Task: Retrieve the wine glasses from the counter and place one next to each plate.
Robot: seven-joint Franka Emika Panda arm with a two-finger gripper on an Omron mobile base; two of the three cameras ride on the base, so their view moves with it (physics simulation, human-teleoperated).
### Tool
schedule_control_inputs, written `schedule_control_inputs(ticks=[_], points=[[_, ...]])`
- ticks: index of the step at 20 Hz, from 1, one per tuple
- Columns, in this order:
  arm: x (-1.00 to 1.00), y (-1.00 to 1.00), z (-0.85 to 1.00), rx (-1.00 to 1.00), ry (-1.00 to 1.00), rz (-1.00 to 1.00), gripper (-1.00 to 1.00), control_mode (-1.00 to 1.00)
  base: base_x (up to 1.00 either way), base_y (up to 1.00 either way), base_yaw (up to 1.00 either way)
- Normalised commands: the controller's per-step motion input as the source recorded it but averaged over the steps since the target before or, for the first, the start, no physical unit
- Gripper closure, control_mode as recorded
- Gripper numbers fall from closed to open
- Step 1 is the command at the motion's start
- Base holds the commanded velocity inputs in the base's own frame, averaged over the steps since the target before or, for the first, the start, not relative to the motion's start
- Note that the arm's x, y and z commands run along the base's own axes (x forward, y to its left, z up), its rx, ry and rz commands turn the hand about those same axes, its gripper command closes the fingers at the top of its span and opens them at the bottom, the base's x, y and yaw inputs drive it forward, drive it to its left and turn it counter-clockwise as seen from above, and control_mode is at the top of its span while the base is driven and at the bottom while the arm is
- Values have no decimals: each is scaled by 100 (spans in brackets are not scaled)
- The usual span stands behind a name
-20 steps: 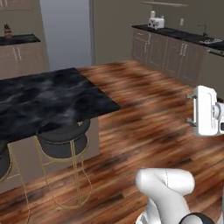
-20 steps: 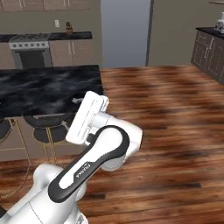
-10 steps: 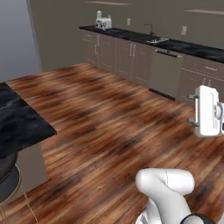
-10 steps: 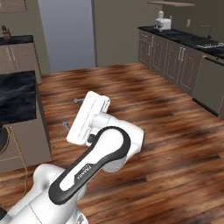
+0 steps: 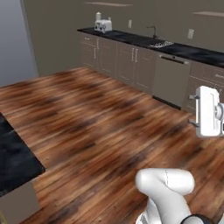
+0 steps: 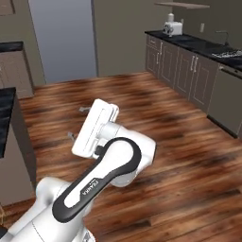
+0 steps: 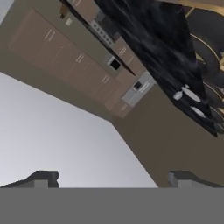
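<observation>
While hand (image 7: 112, 177) gapes empty, counter (image 5: 144, 41) lies well apart.

The surface (image 5: 144, 40) runs along the far wall, above a row of cabinet doors (image 5: 114, 57). A toaster (image 5: 103, 26) stands at its left end, and a sink (image 5: 160, 43) is set into it further right, with a dishwasher panel (image 5: 169, 78) below and just right of that sink. Wood floor (image 5: 87, 127) lies between this run and the island (image 5: 13, 162), whose corner pokes in at the lower left of the left base view. In the right base view the toaster (image 6: 173, 27) sits at the far end of the same run (seen from another angle), and a doorway (image 6: 64, 40) stands to its left on the adjoining wall.
</observation>
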Motion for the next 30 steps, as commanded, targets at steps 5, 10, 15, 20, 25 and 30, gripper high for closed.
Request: schedule_control_inputs(ticks=[5, 10, 15, 20, 25, 30], points=[[0, 0, 0, 0, 0, 0, -100, 100, 100, -74, 0], [0, 0, 0, 0, 0, 0, -100, 100, 100, -76, 1], [0, 0, 0, 0, 0, 0, -100, 100, 100, -19, 7], [0, 0, 0, 0, 0, 0, -100, 100, 100, -17, 11], [0, 0, 0, 0, 0, 0, -100, 100, 100, -30, 8], [0, 0, 0, 0, 0, 0, -100, 100, 100, -16, 3]])
